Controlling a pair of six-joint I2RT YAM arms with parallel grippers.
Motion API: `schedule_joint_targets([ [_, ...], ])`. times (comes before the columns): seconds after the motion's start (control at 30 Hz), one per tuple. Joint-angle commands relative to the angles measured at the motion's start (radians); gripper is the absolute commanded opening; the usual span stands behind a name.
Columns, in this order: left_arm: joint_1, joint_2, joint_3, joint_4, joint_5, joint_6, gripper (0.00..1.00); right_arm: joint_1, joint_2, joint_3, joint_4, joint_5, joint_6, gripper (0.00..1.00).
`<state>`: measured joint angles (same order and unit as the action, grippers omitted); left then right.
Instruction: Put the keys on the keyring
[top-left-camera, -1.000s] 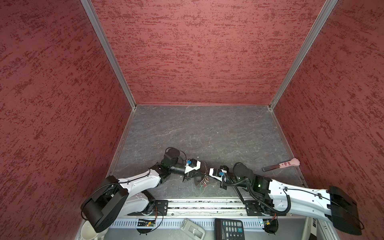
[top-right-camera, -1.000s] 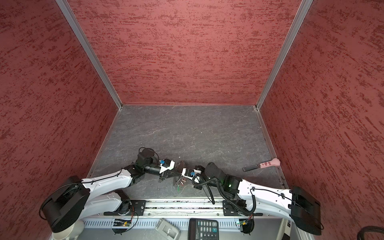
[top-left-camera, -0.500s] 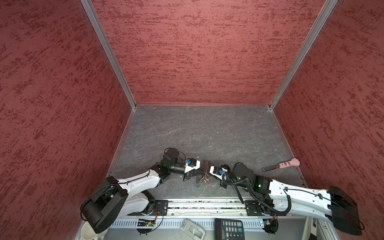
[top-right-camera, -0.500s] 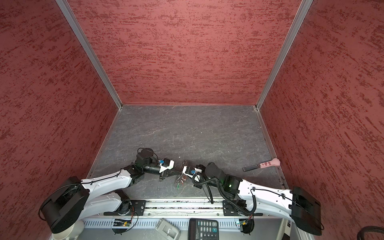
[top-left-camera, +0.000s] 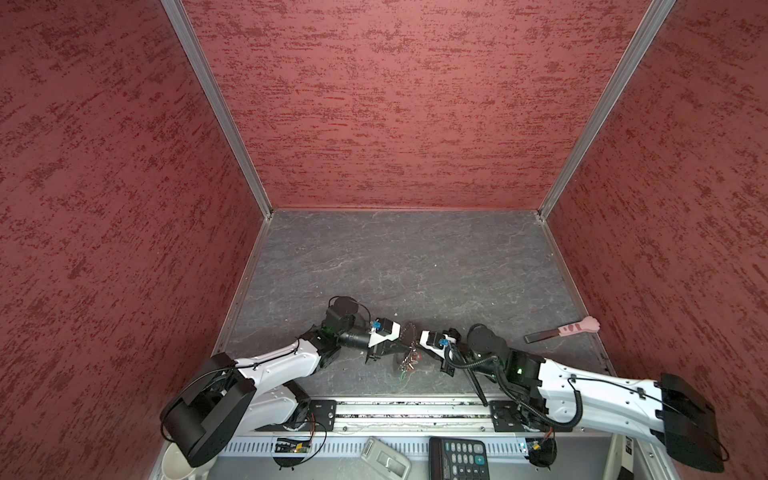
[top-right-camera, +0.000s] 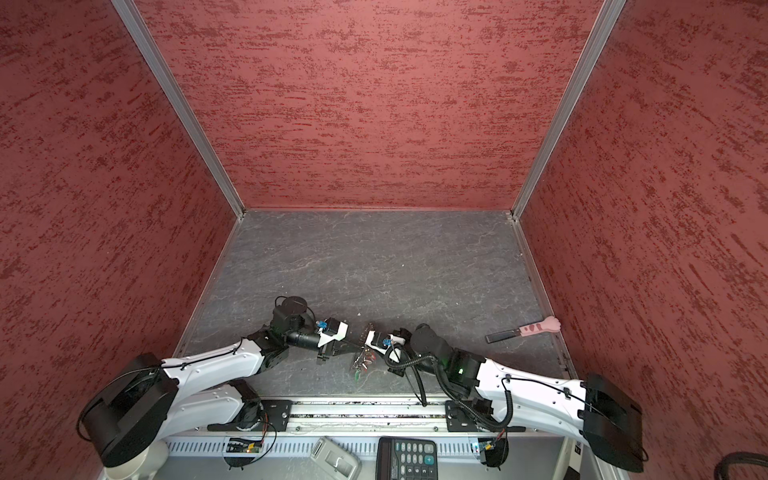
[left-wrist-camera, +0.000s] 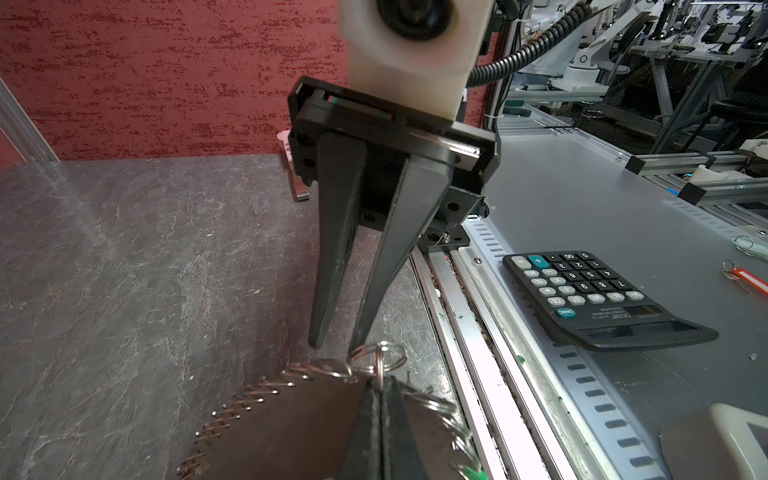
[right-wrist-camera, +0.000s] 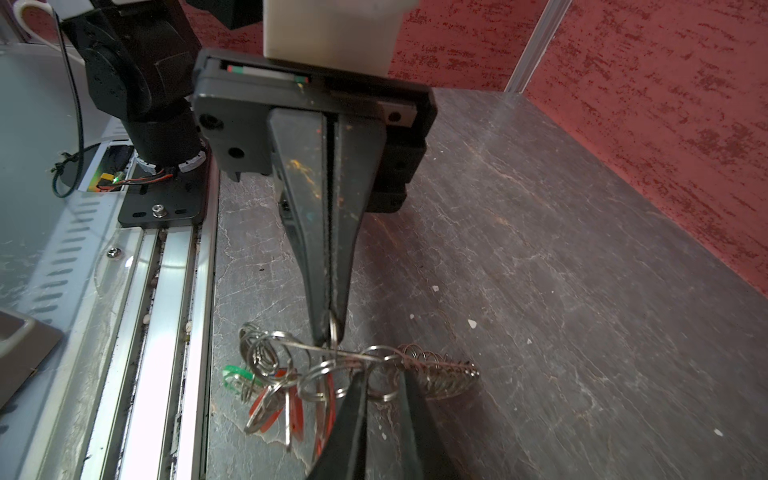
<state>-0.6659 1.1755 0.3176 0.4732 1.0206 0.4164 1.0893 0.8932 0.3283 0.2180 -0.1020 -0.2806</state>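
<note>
The keyring (left-wrist-camera: 291, 415), a dark leather piece edged with silver wire loops, hangs low over the grey floor between my two grippers in both top views. My left gripper (left-wrist-camera: 379, 380) is shut on a small silver split ring (left-wrist-camera: 376, 357) at the keyring's top; it also shows as the left gripper (right-wrist-camera: 330, 332). Beside that ring, my right gripper (right-wrist-camera: 383, 376) has its jaws a little apart, with nothing clamped. Below hang the keys (right-wrist-camera: 291, 409), silver with red tags, next to a green tag (right-wrist-camera: 232, 374). In a top view the cluster (top-left-camera: 409, 363) dangles near the front.
A pink cat-paw-handled tool (top-left-camera: 561, 330) lies by the right wall. A metal rail (top-left-camera: 395, 409) runs along the front edge. Beyond it sit a black calculator (left-wrist-camera: 598, 299), a grey device (top-left-camera: 384, 459) and another red-tagged key (left-wrist-camera: 748, 278).
My right gripper's jaws have parted from shut. The left gripper still holds the ring.
</note>
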Motion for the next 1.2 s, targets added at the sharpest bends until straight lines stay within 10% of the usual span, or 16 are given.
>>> schedule_joint_targets([
  [0.0, -0.001, -0.014, -0.007, 0.036, 0.027, -0.001, 0.0, -0.006, -0.025, 0.0, -0.005, -0.065, -0.006, 0.19],
  [1.17, -0.006, 0.02, 0.015, 0.013, 0.098, 0.008, 0.0, -0.005, -0.005, 0.012, 0.017, -0.117, -0.024, 0.28],
])
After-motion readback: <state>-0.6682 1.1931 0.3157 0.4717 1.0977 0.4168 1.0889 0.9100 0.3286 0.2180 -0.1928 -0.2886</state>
